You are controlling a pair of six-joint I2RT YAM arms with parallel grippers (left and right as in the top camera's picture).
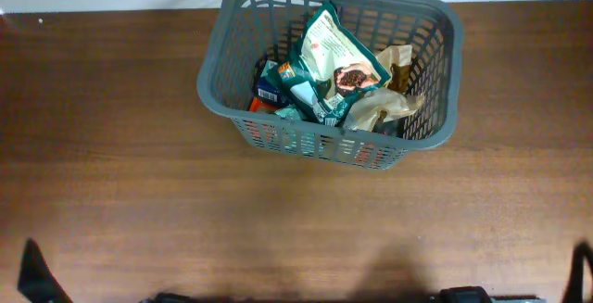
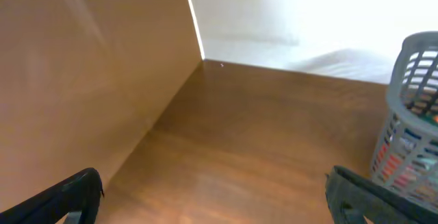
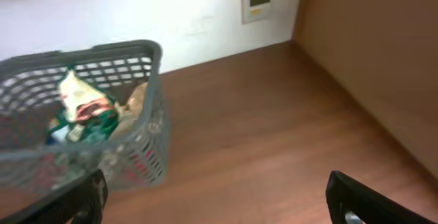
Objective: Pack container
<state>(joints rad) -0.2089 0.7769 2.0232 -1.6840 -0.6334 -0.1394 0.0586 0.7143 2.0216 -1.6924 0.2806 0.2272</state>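
- One brown desk (image 1: 296, 220) carried one basket (image 1: 324, 144).
- Several packs (image 1: 324, 48) lay inside, count unclear.
- Two stood wide open, empty: left end effector (image 2: 215, 196), right end effector (image 3: 219, 200).

Overhead, the light is even and the picture sharp, with faint soft shadows on the bench (image 1: 139, 155). Both wrist views are soft and blurred. Ahead of the left end effector (image 2: 215, 195), glare blows out the white wall (image 2: 308, 18).
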